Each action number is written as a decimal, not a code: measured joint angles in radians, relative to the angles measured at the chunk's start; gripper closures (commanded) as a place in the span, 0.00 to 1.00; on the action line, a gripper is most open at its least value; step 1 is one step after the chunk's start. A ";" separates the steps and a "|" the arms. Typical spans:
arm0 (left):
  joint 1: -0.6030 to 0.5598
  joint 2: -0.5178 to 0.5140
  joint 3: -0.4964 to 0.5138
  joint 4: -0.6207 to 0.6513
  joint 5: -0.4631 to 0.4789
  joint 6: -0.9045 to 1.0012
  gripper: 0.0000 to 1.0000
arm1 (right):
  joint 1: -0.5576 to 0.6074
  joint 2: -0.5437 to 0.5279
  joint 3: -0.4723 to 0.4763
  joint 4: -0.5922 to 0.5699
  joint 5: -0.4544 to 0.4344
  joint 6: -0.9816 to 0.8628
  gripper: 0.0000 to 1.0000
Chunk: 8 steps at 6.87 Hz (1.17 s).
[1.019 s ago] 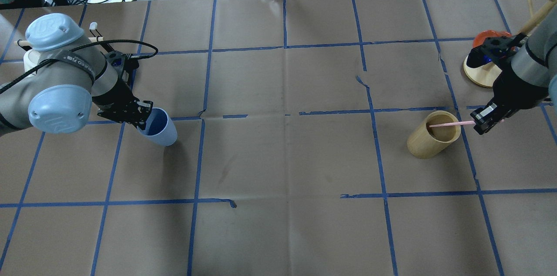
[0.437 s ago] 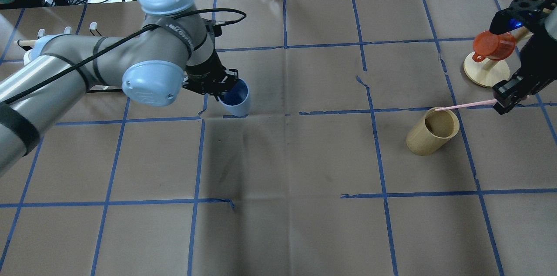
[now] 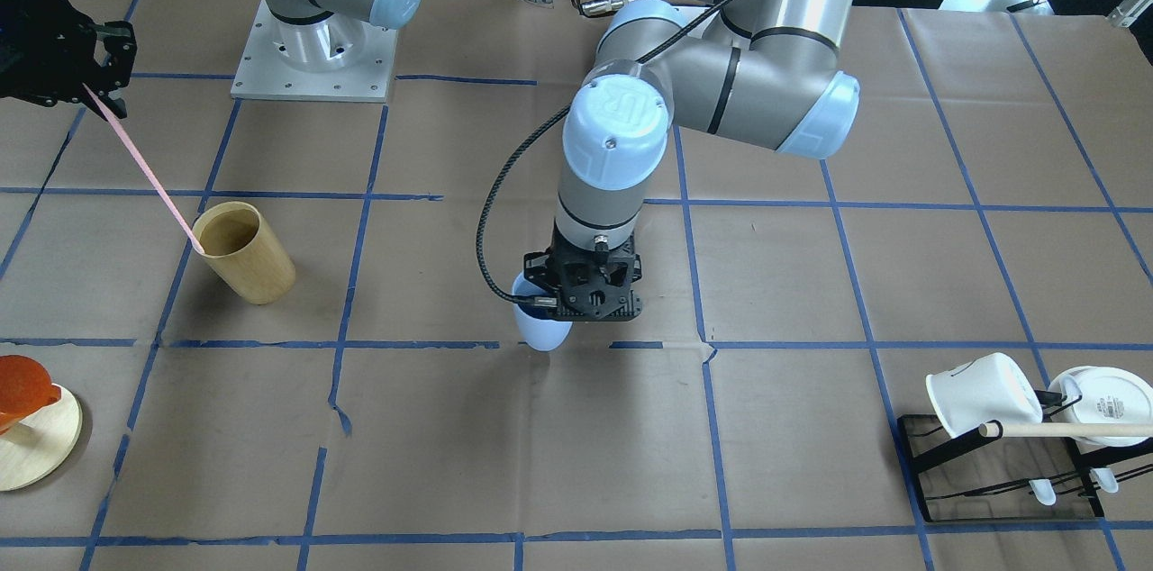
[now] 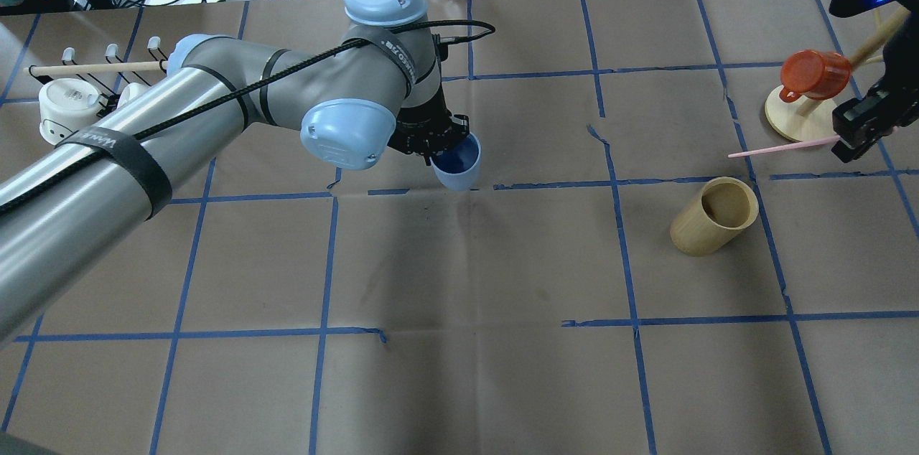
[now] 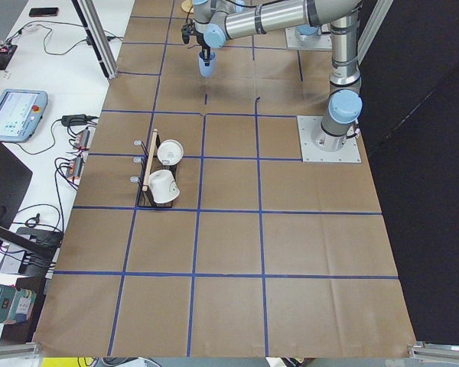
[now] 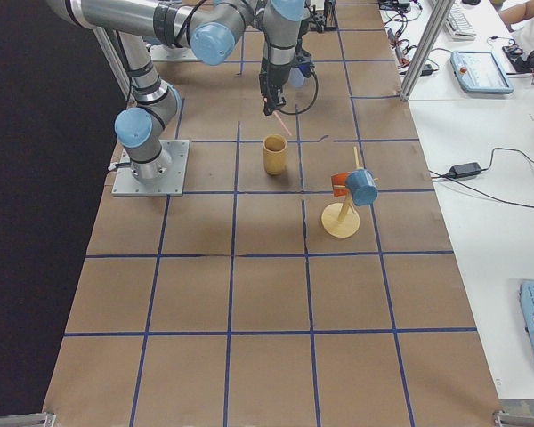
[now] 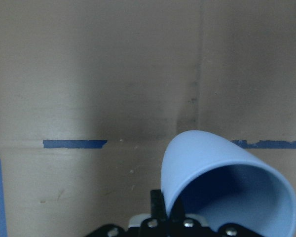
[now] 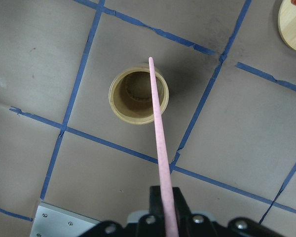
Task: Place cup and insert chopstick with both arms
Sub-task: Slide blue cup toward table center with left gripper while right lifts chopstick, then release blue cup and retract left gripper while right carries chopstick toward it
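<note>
My left gripper (image 4: 439, 146) is shut on the rim of the light blue cup (image 4: 458, 166) and holds it tilted near the table's middle. The cup also shows in the front view (image 3: 541, 334) and the left wrist view (image 7: 222, 185). My right gripper (image 4: 853, 130) is shut on the end of the pink chopstick (image 4: 782, 147) at the table's right edge. The chopstick (image 3: 149, 176) is lifted clear of the tan wooden cup (image 4: 713, 218). In the right wrist view the chopstick (image 8: 159, 133) points over the wooden cup (image 8: 138, 96).
An orange cup (image 4: 811, 73) hangs on a wooden stand (image 4: 788, 123) behind my right gripper. A black rack with white mugs (image 3: 986, 395) and a beige rod (image 4: 93, 68) stands at the far left. Blue tape lines cross the brown paper table (image 4: 474, 340).
My left arm has carried the blue cup from the left side rightward to the middle. My right gripper has pulled the pink chopstick up and out of the wooden cup.
</note>
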 measured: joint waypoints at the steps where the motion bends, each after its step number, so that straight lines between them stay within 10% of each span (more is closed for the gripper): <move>1: -0.007 -0.025 0.002 0.003 0.004 -0.001 0.88 | 0.003 0.015 -0.031 0.032 0.000 0.012 0.92; 2: -0.011 -0.050 0.006 0.009 0.006 -0.002 0.01 | 0.017 0.048 -0.082 0.079 -0.002 0.028 0.92; 8: 0.042 0.073 0.027 -0.047 0.009 0.016 0.00 | 0.174 0.238 -0.335 0.325 0.061 0.260 0.93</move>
